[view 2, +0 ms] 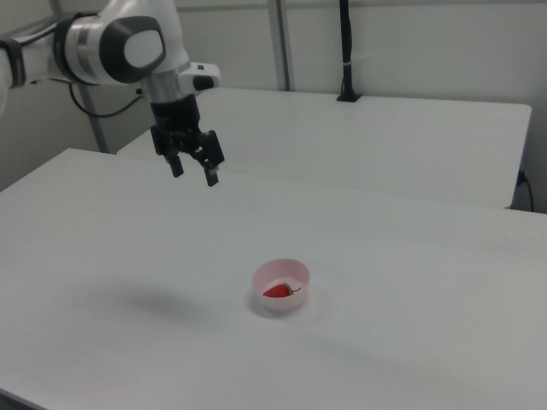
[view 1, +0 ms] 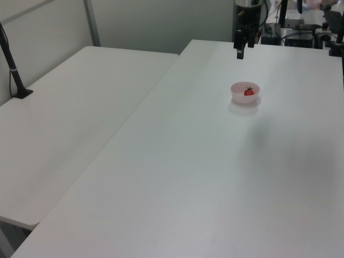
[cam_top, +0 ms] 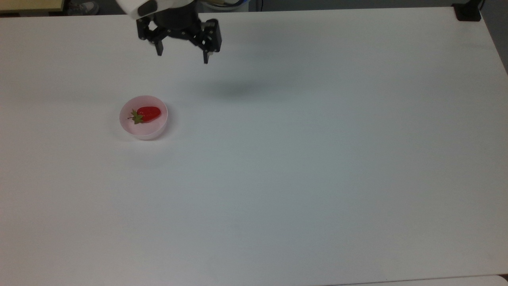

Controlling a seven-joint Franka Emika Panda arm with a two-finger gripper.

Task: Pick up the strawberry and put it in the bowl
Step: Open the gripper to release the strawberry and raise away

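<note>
The red toy strawberry [cam_top: 148, 113] is seen lying on its side inside the pale pink bowl [cam_top: 152, 131], its long axis set roughly along the top view's left-right line, with the green cap and stem turned to the top view's left. The bowl is stood on the white table [cam_top: 317, 159]. The gripper [cam_top: 182, 57] is held well above and apart from the bowl, toward the top view's upper right, its fingers spread wide and nothing gripped
</note>
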